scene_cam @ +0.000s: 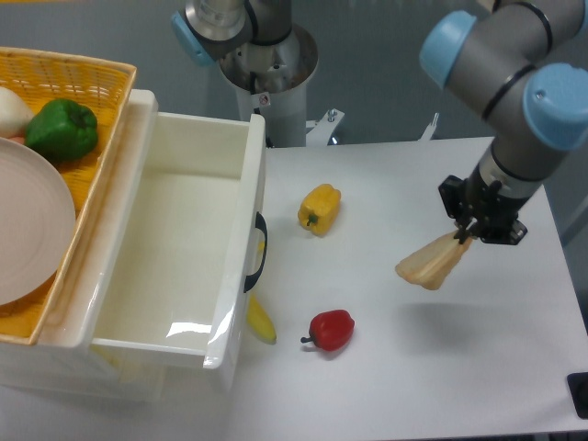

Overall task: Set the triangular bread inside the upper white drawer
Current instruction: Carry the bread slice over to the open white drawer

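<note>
We see the gripper (466,233) with its fingers pinched on one corner of the triangular bread (427,264), which hangs above the bench (413,367) right of the red pepper (333,329). The upper white drawer (170,248) stands open, well apart to the left.

upper white drawer (175,266): glossy white plastic
basket (69,78): woven yellow wicker
surface (413,367): smooth matt white
triangular bread (430,264): matt tan crumb

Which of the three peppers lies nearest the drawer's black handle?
The yellow pepper, on the table just right of the handle. The red pepper lies farther off; the green pepper sits in the wicker basket.
</note>
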Robot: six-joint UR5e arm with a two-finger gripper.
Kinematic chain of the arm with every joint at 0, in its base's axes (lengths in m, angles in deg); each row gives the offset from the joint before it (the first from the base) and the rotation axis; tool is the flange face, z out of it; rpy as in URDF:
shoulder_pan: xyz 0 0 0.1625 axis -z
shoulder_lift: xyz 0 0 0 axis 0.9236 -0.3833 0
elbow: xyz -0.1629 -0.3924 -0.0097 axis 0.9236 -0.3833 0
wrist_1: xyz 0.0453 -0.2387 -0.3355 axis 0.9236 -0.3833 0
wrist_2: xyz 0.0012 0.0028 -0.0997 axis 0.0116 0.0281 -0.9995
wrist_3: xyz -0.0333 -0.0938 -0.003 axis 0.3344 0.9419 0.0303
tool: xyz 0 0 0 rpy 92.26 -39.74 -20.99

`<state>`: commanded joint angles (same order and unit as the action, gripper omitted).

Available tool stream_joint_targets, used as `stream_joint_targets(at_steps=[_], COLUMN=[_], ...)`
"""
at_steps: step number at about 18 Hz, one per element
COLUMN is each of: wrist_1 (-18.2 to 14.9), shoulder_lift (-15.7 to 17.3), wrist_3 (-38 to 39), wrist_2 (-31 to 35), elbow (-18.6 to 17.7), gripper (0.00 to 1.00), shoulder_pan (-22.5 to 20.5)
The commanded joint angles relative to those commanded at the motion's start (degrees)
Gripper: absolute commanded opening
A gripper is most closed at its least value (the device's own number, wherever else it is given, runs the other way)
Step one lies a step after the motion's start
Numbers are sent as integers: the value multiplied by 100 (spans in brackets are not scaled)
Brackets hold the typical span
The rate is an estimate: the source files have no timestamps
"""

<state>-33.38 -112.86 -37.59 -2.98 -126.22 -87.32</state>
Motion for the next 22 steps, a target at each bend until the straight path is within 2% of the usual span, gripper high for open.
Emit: stream_joint_targets(at_steps=[2,8,14,18,22], wrist_1=[-9,-140,-114,-88,-18], shoulder_lift=[308,932,1512,1978,2409], wrist_3=[298,1309,1828,2065,2172], wrist_2=[-132,-343,-1037,-1528,-1696], elbow=[-149,-211,-361,-606,-958], gripper=[0,0,0,0,0], shoulder_pan=[61,273,264,255,343])
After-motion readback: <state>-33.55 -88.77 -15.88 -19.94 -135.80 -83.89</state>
